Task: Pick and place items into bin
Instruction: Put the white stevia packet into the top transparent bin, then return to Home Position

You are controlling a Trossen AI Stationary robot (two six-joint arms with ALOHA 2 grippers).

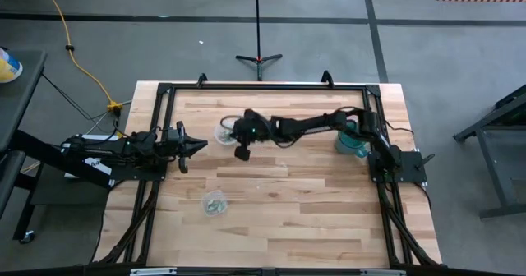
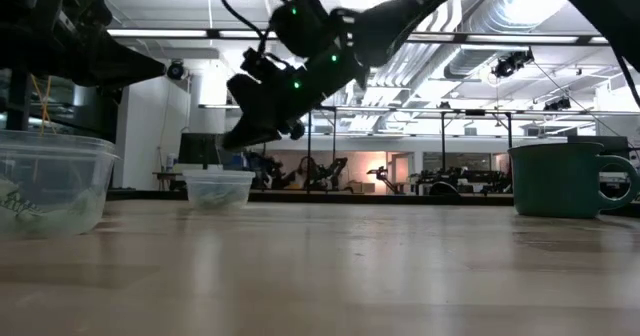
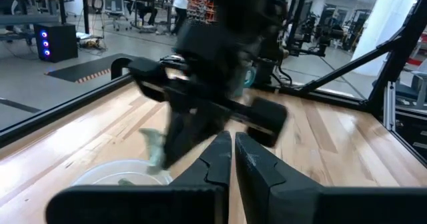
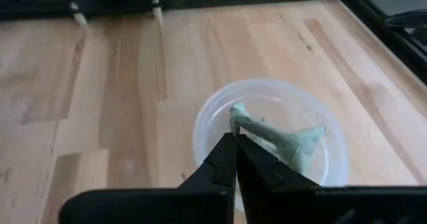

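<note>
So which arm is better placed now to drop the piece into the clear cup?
The right arm. Its claw is shut on a pale green-grey crumpled piece directly above the clear round plastic cup. The left claw is slightly open, holds nothing, and waits beside that cup at the table's left edge.

I see a pale wood-plank surface point(image 1: 288, 202) inside a black frame. On it sit a clear cup point(image 1: 215, 203) near the left front, another clear cup point(image 1: 224, 133) farther back, and a teal mug point(image 1: 352, 138) at far right.
</note>
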